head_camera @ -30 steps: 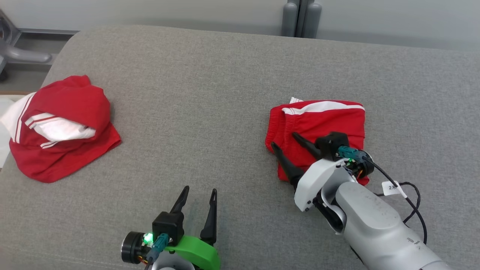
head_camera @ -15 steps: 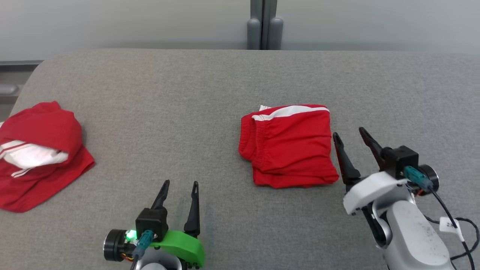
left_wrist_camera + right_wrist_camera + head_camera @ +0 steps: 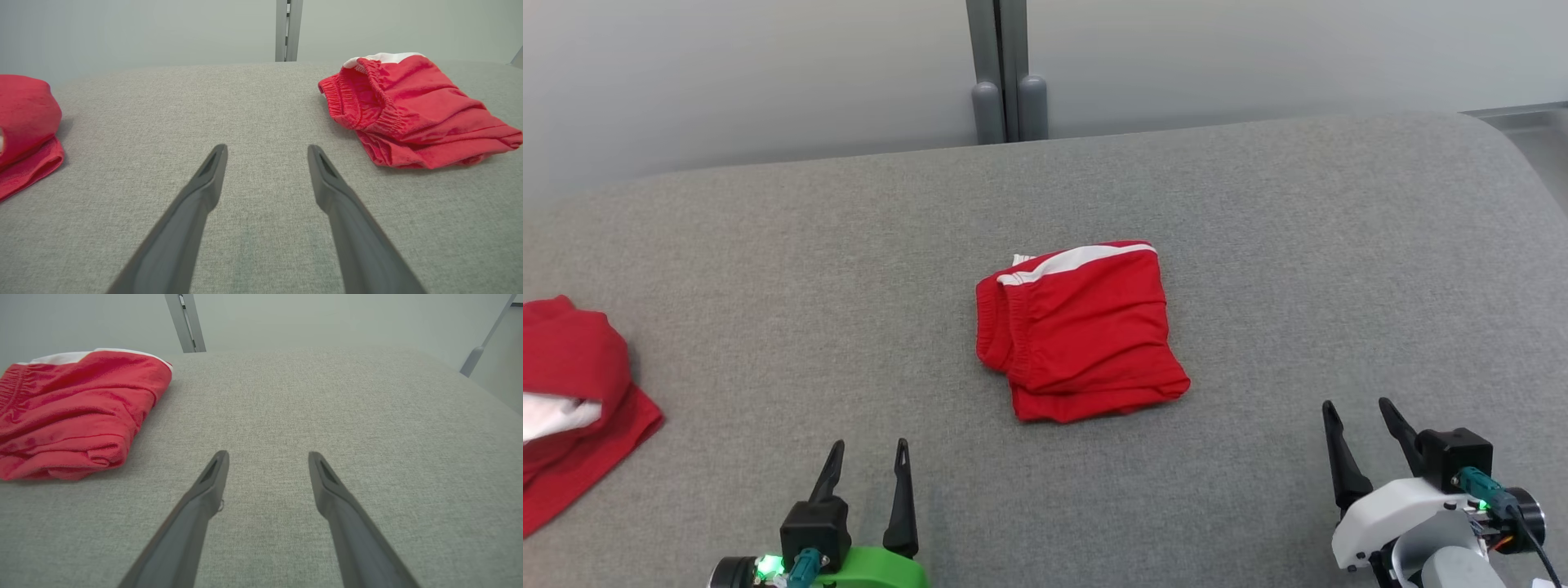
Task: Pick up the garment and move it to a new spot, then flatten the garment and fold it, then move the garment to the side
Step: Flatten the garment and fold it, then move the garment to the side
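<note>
**Folded shorts lying between two empty, spread grippers**

A pair of red cotton shorts (image 3: 1082, 331), folded into a compact rectangle with a white band along its far side, is lying near the middle of the grey woven fabric-covered table (image 3: 1298, 229), well in from every edge. The elastic waistband is facing the table's left edge. The bundle is nearly square, tilted a little so that its near end is sitting further right.

The left gripper (image 3: 870, 443) is hovering by the near edge, left of centre, with its two dark fingers spread and pinching nothing. The right gripper (image 3: 1356, 403) is sitting toward the near right corner, its fingers likewise spread and empty. Neither is touching the cloth.

The shorts are lying ahead of both grippers and between them, to the right of the left one and to the left of the right one. The left gripper is looking slightly nearer and is facing the waistband side. The folding appears done, so the sideways move is probably what is remaining. Either arm would be meeting a side about as long as the others. A crumpled red-and-white garment (image 3: 572, 408) is resting at the table's left edge, well apart.
</note>
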